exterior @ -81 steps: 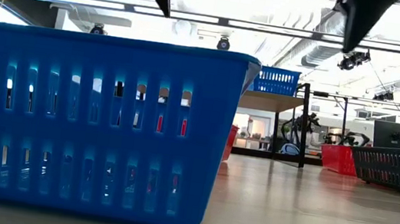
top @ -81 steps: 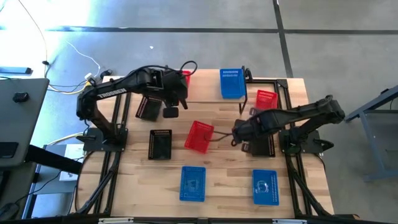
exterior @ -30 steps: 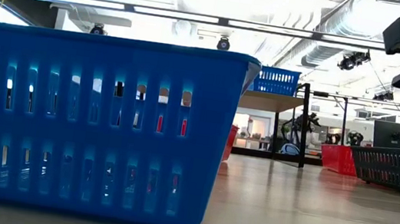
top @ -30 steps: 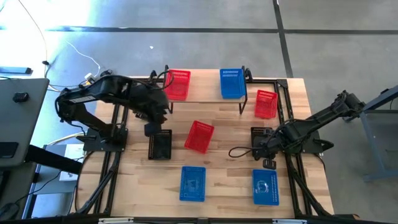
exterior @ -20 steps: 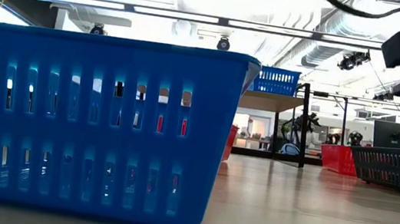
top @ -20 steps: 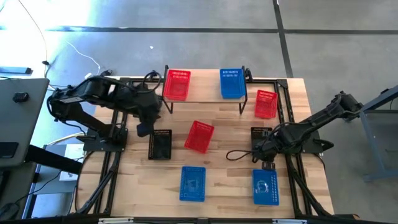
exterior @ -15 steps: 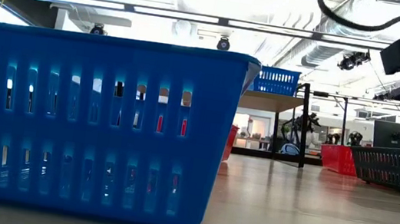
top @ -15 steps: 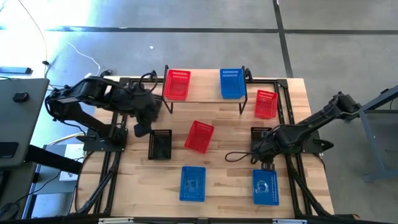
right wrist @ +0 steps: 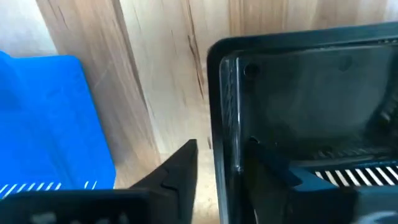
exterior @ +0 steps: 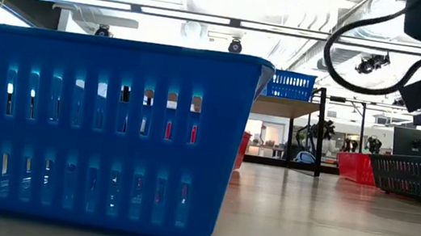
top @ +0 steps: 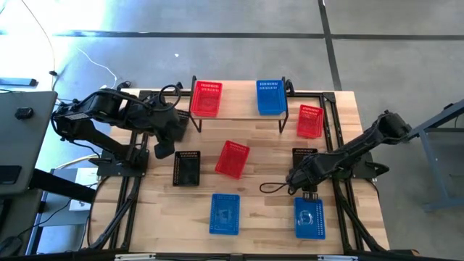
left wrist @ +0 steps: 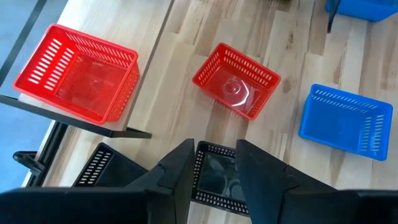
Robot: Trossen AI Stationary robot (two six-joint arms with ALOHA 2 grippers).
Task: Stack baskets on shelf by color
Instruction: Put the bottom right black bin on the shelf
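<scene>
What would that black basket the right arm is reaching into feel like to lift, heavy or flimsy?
Probably light: the black basket looks empty, with slotted walls. It likely holds its shape, since the rim looks straight between the right fingers. Gripped by one wall only, it may tilt.

Overhead, tabletop-level and two wrist cameras share the table (top: pixel 261 148).

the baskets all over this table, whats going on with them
Two robot arms are sorting baskets by colour onto a low shelf, which so far holds one red basket and one blue basket. The right pincer straddles the rim of a black basket near the table's right edge. The left pincer hangs open over another black basket, holding nothing. A red basket at mid-table, another beside the shelf and two blue ones at the front are unsorted.
</scene>
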